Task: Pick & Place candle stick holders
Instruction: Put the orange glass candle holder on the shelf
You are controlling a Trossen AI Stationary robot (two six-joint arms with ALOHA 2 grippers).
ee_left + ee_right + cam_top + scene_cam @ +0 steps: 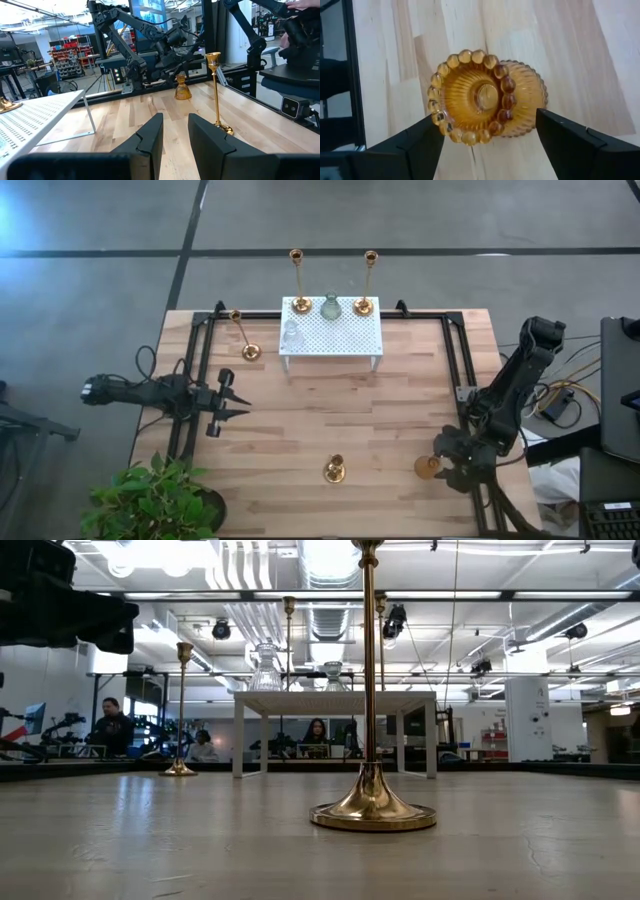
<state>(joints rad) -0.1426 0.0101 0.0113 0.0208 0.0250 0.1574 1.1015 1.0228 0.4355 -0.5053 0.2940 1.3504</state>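
Wood tabletop (pixel 330 420) w/ white rack (pixel 331 332), lab behind; right pincer (pixel 487 137) open astride amber holder (pixel 487 97); left pincer (pixel 175 131) ajar

Four holders (pixel 331 306) stand on the rack (pixel 332 334); another holder (pixel 334 470) stands before it.

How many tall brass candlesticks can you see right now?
4. Two tall brass candlesticks stand at the rack's back edge, one toward the left, one toward the right. A third stands on the table left of the rack. A fourth stands near the front edge. None seems hidden.
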